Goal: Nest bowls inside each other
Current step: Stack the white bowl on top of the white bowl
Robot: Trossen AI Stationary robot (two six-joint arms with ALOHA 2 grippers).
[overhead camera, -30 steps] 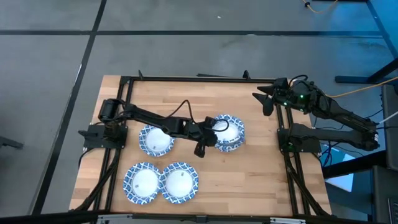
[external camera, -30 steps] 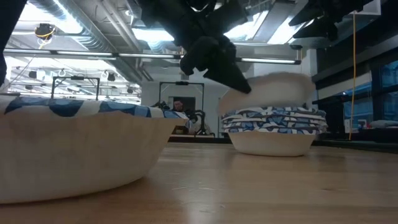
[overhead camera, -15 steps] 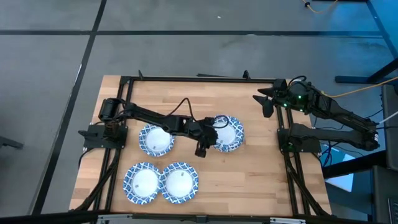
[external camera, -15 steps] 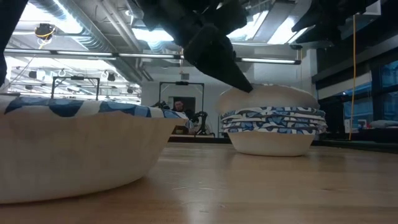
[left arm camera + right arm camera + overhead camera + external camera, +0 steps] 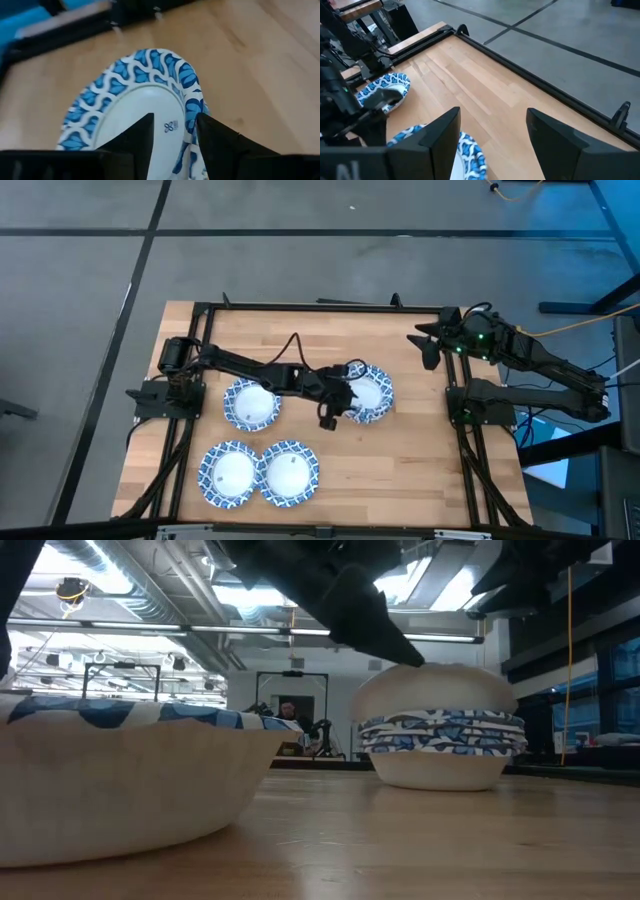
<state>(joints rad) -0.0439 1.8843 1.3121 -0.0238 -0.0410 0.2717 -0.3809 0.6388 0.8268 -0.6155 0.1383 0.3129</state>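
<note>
A stack of blue-and-white bowls (image 5: 367,393) stands right of the table's middle. Its top bowl (image 5: 435,690) lies upright, its patterned inside (image 5: 150,120) up. My left gripper (image 5: 345,396) hangs open over that bowl's left part, with its fingers (image 5: 210,137) apart on either side of the rim. Three single bowls rest upright on the wood: one (image 5: 250,405) left of the stack and two (image 5: 232,473) (image 5: 289,472) near the front edge. My right gripper (image 5: 427,346) waits open at the far right, with nothing between its fingers. My left gripper slants down from the table's left over the top bowl's rim. I cannot tell whether a fingertip (image 5: 405,652) touches the bowl. The bowl rests on the stack on its own.
The black frame rails (image 5: 300,307) run along the table's edges. Bare wood (image 5: 400,470) lies right of the front bowls and behind the stack. In the low view one front bowl (image 5: 130,780) fills the near left.
My left gripper has opened and let go of the top bowl. The bowl was above the stack a second ago and now lies settled on it, right side up. The gripper has stayed close over it, rising slightly.
</note>
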